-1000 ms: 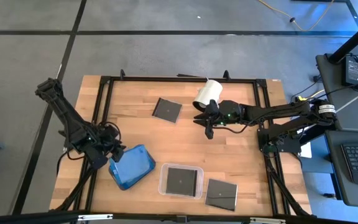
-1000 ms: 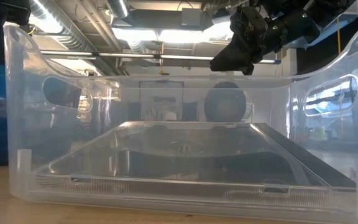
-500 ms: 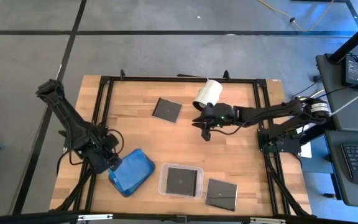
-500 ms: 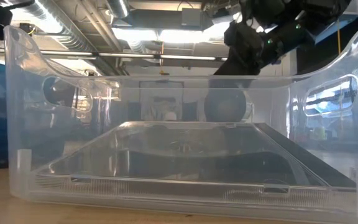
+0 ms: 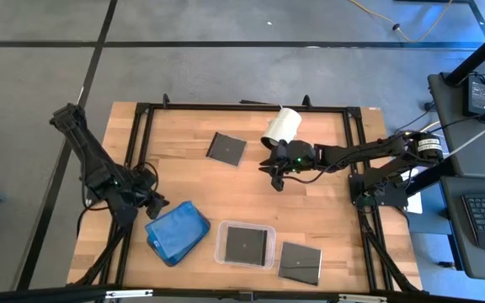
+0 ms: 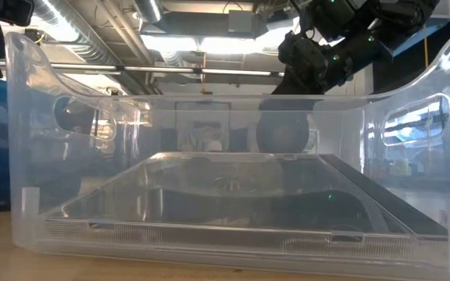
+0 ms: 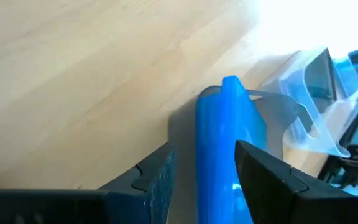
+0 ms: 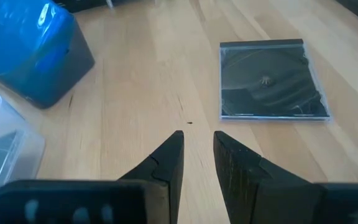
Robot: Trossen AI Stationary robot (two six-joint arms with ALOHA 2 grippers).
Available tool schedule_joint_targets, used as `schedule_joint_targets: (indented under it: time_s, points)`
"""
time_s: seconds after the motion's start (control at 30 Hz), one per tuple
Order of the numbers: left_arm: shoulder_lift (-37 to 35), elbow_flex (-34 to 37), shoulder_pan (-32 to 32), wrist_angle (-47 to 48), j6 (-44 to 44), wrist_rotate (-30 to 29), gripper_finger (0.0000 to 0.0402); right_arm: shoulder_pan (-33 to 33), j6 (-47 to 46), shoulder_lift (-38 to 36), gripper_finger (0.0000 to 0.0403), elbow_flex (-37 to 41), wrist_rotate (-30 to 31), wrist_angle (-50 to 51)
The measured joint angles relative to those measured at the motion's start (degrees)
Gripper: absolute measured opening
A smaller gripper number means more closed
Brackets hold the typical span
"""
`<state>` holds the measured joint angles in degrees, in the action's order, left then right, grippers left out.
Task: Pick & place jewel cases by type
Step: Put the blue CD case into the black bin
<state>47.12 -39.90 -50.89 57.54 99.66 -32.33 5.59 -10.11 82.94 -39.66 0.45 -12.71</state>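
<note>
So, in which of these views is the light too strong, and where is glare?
Left wrist view: one corner is washed out white beyond the blue tray. Low view: ceiling lights glare through the clear tray. Right wrist view: even light, a bright sheen on the blue tray.

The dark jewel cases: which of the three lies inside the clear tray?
The dark square jewel case at the table's near edge lies inside the clear plastic tray. The other two lie on bare wood.

Both arms are matte black with jointed segments and loose black cables; each tool ends in two dark, angular, tapered fingers [image 8: 166, 163].
</note>
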Motion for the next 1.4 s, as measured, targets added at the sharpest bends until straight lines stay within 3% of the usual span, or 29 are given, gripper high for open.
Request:
schedule_joint_targets:
  time_s: [0.33,0.83,1.4]
  points:
    - [-0.01,0.0,0.0,-1.41,0.11,-0.3,0.016,0.0,0.13,0.0,0.0091,0.0,-0.02,0.16]
    - [6.8,0.0,0.0,-6.68,1.04,5.58,0.015,0.0,0.13,-0.02,0.0091,0.04,-0.03,0.2]
    - [7.38,0.0,0.02,-9.05,1.13,10.99,0.0076,0.0,0.13,-0.04,0.0091,0.07,-0.04,0.22]
